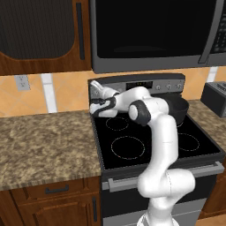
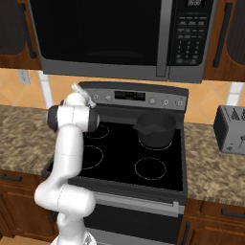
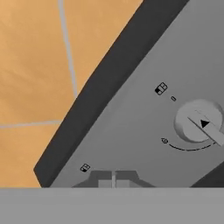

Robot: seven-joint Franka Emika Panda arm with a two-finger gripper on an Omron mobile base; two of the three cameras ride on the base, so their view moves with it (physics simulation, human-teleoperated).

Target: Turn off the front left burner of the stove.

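Stove [image 1: 154, 132] ahead under the microwave [image 1: 150, 31]; front left burner [image 1: 127, 147] a plain white ring, dark. Gripper [image 1: 93, 107] at the back panel's left end, fingertips [image 3: 103, 177] seemingly pressed together, empty. Knob [image 3: 199, 121] off-centre: that's the neighbouring dial.

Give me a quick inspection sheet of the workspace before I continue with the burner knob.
Surface: black glass cooktop of the stove, all four ring marks thin white outlines, none glowing.
Job's things: front left burner shows only a white ring, so it looks off; the knob next to its own on the grey back panel sits up close in the hand view.
Clutter: dark pot on the back right ring; toaster on the right counter.
Hand: hand at the panel's left end; its fingertips look close together, open or shut unclear.
Cables: nothing seen.
Surroundings: microwave above, granite counter, orange tiled wall, wall outlet.
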